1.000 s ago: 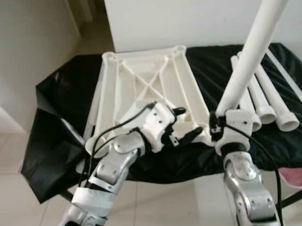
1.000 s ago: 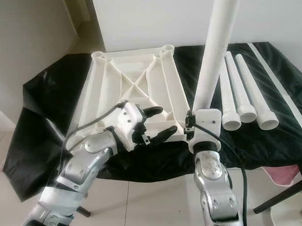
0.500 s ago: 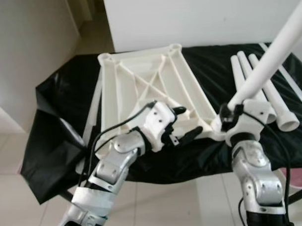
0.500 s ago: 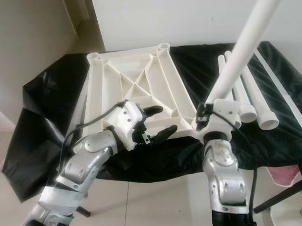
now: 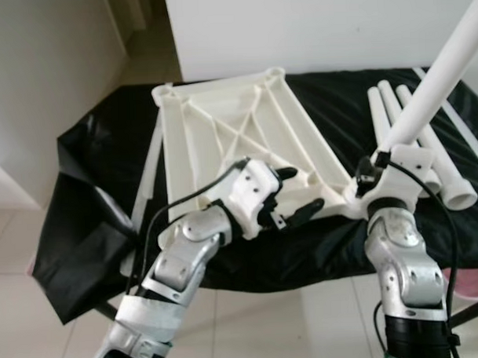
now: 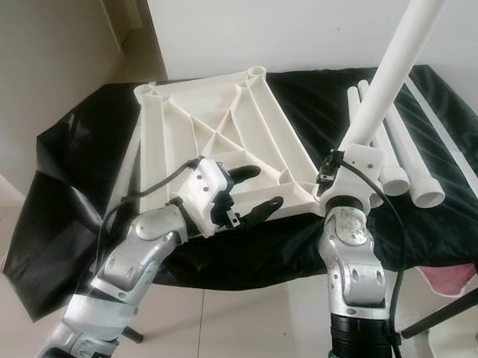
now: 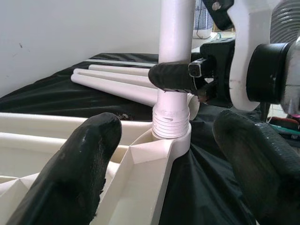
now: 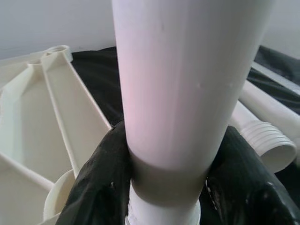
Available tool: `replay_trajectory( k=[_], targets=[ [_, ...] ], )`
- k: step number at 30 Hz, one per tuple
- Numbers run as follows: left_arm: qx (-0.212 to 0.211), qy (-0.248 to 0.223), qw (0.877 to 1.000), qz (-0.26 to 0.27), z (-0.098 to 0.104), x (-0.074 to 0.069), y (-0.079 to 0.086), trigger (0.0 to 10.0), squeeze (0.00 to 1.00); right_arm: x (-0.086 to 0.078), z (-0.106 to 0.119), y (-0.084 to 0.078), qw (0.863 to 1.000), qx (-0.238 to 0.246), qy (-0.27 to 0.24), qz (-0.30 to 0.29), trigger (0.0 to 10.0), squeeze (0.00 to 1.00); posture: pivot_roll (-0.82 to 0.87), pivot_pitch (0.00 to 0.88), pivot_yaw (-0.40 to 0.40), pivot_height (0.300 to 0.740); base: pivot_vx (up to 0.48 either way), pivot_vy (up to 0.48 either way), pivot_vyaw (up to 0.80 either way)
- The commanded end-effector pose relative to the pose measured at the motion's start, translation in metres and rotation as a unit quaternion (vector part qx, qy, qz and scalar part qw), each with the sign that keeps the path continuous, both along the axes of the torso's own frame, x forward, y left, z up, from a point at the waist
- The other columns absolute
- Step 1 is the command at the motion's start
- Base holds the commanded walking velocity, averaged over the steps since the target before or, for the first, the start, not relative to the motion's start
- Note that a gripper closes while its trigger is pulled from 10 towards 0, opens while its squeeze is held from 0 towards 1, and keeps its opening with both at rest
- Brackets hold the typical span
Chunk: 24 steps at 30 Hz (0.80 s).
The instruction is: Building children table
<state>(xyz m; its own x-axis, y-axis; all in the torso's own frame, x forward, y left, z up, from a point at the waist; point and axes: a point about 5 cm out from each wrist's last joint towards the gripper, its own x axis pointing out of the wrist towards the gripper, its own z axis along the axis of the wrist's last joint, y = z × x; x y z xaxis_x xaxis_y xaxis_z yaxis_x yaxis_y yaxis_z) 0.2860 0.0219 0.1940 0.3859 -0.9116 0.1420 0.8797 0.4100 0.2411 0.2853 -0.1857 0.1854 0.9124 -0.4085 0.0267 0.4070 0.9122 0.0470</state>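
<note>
My right end effector (image 6: 344, 163) clenches a white table leg (image 6: 388, 72), its threaded end at the upturned tabletop's (image 6: 214, 129) near corner socket, top cut off, while my left end effector (image 6: 251, 193) hovers released beside it.

The held table leg (image 6: 392, 67) runs out past the picture's top edge, so its upper end is unseen. Its threaded end (image 7: 171, 123) sits in the tabletop's (image 5: 222, 140) near right corner socket, hiding thread depth. The black cloth (image 5: 90, 192) conceals whatever carries everything.
</note>
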Motion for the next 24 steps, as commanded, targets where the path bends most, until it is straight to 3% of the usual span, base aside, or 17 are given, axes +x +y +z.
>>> replay_trajectory(
  k=[1, 10, 16, 17, 24],
  targets=[
    [0.001, -0.008, 1.000, -0.005, 0.004, -0.001, 0.001, 10.0, 0.00, -0.005, -0.034, -0.014, 0.995, -0.003, 0.085, -0.052, 10.0, 0.00, -0.10, 0.048, 0.040, 0.740, 0.000, 0.000, 0.00],
    [0.000, -0.010, 1.000, -0.004, 0.005, -0.001, 0.001, 10.0, 0.00, -0.005, -0.042, -0.006, 0.990, 0.006, 0.105, -0.091, 10.0, 0.00, -0.09, 0.034, 0.035, 0.740, 0.000, 0.000, 0.00],
    [-0.001, -0.011, 1.000, -0.006, 0.005, -0.002, 0.001, 10.0, 0.00, 0.000, -0.039, -0.003, 0.991, -0.019, 0.102, -0.089, 10.0, 0.00, -0.09, 0.031, 0.034, 0.740, 0.000, 0.000, 0.00],
    [-0.001, -0.011, 1.000, -0.006, 0.005, -0.003, 0.001, 10.0, 0.00, 0.001, -0.038, -0.003, 0.990, -0.046, 0.103, -0.088, 10.0, 0.00, -0.09, 0.031, 0.032, 0.740, 0.000, 0.000, 0.00],
    [-0.002, -0.010, 1.000, -0.007, 0.005, -0.004, 0.001, 10.0, 0.00, -0.001, -0.043, 0.001, 0.989, -0.058, 0.109, -0.077, 10.0, 0.00, -0.09, 0.031, 0.033, 0.740, 0.000, 0.000, 0.00]
  ],
)
